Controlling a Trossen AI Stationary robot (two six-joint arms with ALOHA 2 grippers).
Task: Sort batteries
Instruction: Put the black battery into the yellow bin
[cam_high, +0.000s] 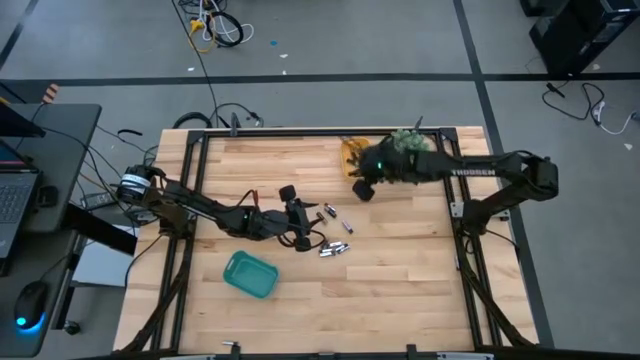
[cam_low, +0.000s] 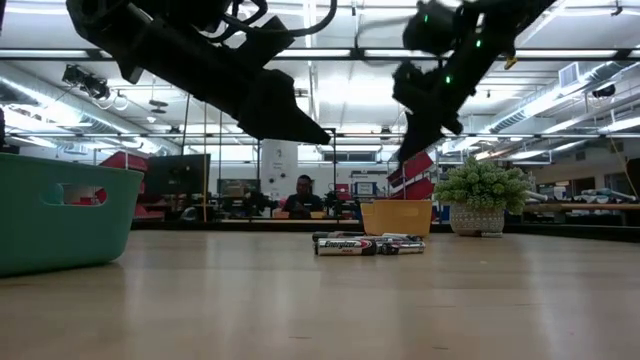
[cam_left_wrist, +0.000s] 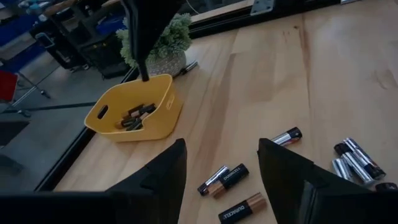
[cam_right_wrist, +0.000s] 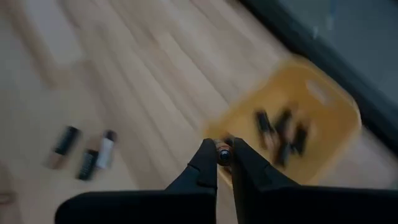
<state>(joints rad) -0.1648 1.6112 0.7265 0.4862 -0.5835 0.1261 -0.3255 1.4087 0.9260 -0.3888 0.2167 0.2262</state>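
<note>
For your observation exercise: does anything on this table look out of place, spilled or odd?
Nothing looks damaged. Loose batteries lie scattered on the table, unsorted, while others sit in the yellow bin. The right pincer grips one battery near that bin.

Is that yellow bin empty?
No, the left wrist view shows several dark batteries lying inside the yellow bin.
</note>
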